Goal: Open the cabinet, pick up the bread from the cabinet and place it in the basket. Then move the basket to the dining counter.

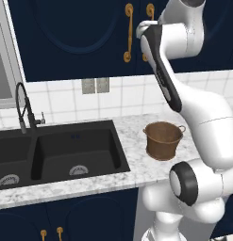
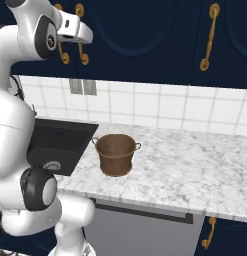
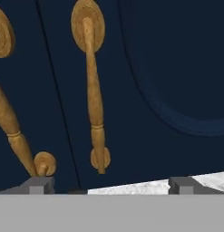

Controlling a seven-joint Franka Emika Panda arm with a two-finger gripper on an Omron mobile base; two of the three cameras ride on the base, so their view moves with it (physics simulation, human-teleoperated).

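A: How did the jaws stand?

B: Spread wide and released, gripping nothing. In the hand view the gripper [image 3: 111, 185] faced the closed doors of the cabinet [image 3: 177, 68], with one dark tip low at the left and the other low at the right. The long brass handle [image 3: 93, 90] of the right-hand door hung upright between the tips but farther off, apart from both. A second brass handle [image 3: 13, 122] ran down the left-hand door, just across the seam.

A: And the basket?

B: The basket [image 1: 162, 140] sat upright on the marble tabletop [image 1: 132, 141], to the right of the black double sink [image 1: 56, 153] and nearer the front edge than the tiled wall. From the right base view the same basket [image 2: 115, 154] stood just beside the sink's right edge.

A: The bread?

B: I couldn't see it; the cabinet doors were shut.

A: Anything else?

B: A black faucet [image 1: 23, 110] rose behind the sink, and a grey outlet plate [image 1: 95, 85] sat on the tiles.
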